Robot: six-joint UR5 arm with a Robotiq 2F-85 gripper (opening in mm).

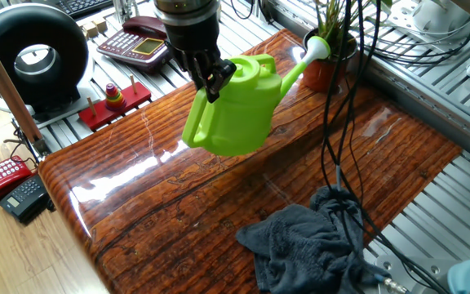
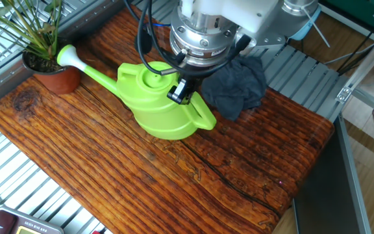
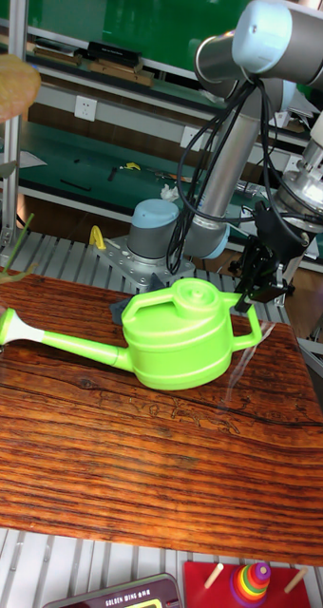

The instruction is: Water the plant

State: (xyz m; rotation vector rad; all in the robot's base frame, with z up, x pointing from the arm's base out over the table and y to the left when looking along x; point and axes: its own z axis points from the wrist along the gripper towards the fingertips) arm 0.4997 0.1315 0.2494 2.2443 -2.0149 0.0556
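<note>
A bright green watering can (image 1: 233, 106) (image 2: 161, 104) (image 3: 176, 344) hangs just above the wooden table (image 1: 219, 204), held by its handle. My gripper (image 1: 213, 80) (image 2: 181, 92) (image 3: 254, 281) is shut on that handle. The can's long spout ends in a white rose (image 1: 317, 50) (image 2: 67, 56) (image 3: 11, 328) that reaches the rim of the plant (image 1: 331, 49) (image 2: 39, 39), thin green leaves in a terracotta pot (image 2: 54, 78). In the tall fixed view only a few leaves (image 3: 5, 266) show at the left edge.
A crumpled dark grey cloth (image 1: 308, 245) (image 2: 239, 84) lies on the table behind the can. Black cables (image 1: 337, 139) hang across the table. Beside the table sit a red toy stand (image 1: 114, 102), phones (image 1: 137, 45) and a black ring device (image 1: 35, 57).
</note>
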